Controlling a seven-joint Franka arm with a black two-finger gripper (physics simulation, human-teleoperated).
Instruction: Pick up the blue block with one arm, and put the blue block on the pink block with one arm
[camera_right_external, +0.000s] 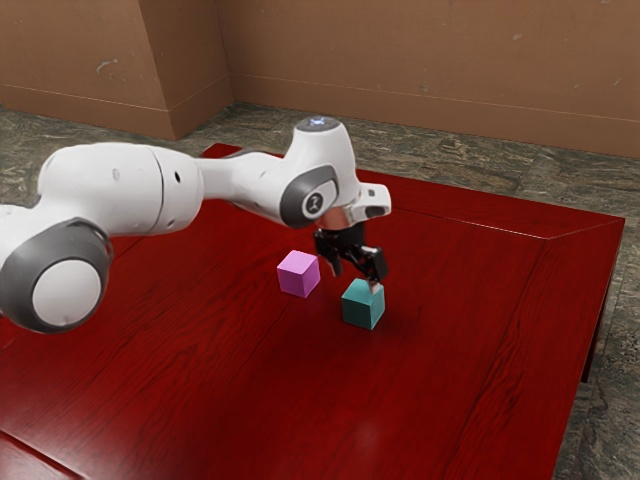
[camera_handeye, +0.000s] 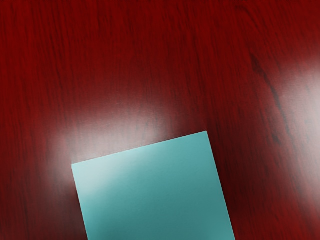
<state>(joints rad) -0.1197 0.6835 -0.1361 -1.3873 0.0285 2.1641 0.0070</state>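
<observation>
- White and grey arm (camera_right_external: 130, 200) enters from the exterior view's left and reaches across the dark red wooden worktop (camera_right_external: 200, 380) toward the exterior view's right.
- Pink block (camera_right_external: 298, 274) sits flat on the worktop near its middle, with nothing on top of it and apart from the arm's hand.
- Black end effector (camera_right_external: 358, 272) hangs at about 2 o'clock from the pink block, pointing downward, its two fingers spread open and gripping nothing.
- Blue block (camera_right_external: 362, 305), teal in tint, rests on the worktop at about 4 o'clock from the pink block, near it but with a clear gap between the two.
- Straight at 12 o'clock above the blue block stands the open end effector, its fingertips close over the block's top face; I cannot tell whether the far finger touches the top edge.
- Grey stone floor (camera_right_external: 450, 160) and a brown wall (camera_right_external: 420, 50) lie beyond the worktop's far side.
- Wrist view: the blue block (camera_handeye: 152, 192) lies just under the hand, its square top face turned slightly askew to the grain of the worktop (camera_handeye: 150, 60), with pale glare on the wood beside it.
</observation>
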